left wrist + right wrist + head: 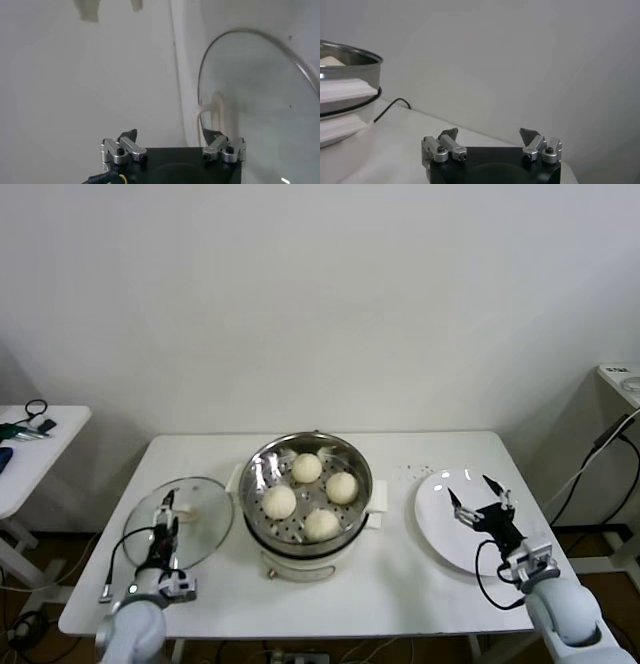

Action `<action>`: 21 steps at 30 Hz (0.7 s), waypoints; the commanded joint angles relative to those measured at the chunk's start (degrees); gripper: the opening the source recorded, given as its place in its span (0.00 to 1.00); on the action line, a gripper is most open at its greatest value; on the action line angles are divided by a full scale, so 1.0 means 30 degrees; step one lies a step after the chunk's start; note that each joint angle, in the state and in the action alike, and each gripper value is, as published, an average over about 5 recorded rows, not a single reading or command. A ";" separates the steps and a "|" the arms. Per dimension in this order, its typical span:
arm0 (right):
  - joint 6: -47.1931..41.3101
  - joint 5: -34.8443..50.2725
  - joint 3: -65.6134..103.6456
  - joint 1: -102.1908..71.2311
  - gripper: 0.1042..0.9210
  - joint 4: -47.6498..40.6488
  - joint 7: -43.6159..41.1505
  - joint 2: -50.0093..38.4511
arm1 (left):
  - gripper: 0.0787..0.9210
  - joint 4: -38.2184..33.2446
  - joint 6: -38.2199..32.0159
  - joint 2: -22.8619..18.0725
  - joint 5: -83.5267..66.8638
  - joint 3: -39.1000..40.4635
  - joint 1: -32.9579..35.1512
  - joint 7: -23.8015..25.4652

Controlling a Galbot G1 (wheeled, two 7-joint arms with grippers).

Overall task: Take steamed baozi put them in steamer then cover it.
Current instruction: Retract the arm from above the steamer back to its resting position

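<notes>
Four smooth, round, creamy-white baozi (308, 468) sit on the perforated tray inside the shiny steel steamer (258, 474), mid-surface on its cream base. The clear glass cover (205, 529), round and metal-rimmed, lies flat on the white surface (400, 584) just left of the steamer; its oblong cream handle (212, 111) runs roughly left to right. The left claw (168, 506) hovers at that handle, spread wide, gripping nothing. The right claw (478, 494) hangs open and empty over the flat white plate (435, 529).
</notes>
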 commanded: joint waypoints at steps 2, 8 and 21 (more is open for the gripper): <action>0.0123 -0.0484 0.0128 -0.0265 0.88 -0.0064 -0.0047 0.0144 | 0.88 0.2873 -0.0212 0.0050 -0.0163 0.0114 -0.2304 -0.0396; 0.0285 -0.0721 0.0227 -0.0338 0.88 -0.0158 -0.0177 0.0246 | 0.88 0.3730 -0.0261 0.0102 -0.0191 0.0281 -0.2994 -0.0576; 0.0539 -0.1315 0.0212 -0.0478 0.88 -0.0421 -0.0462 0.0628 | 0.88 0.4959 -0.0164 -0.0197 -0.0464 0.0485 -0.4125 -0.1361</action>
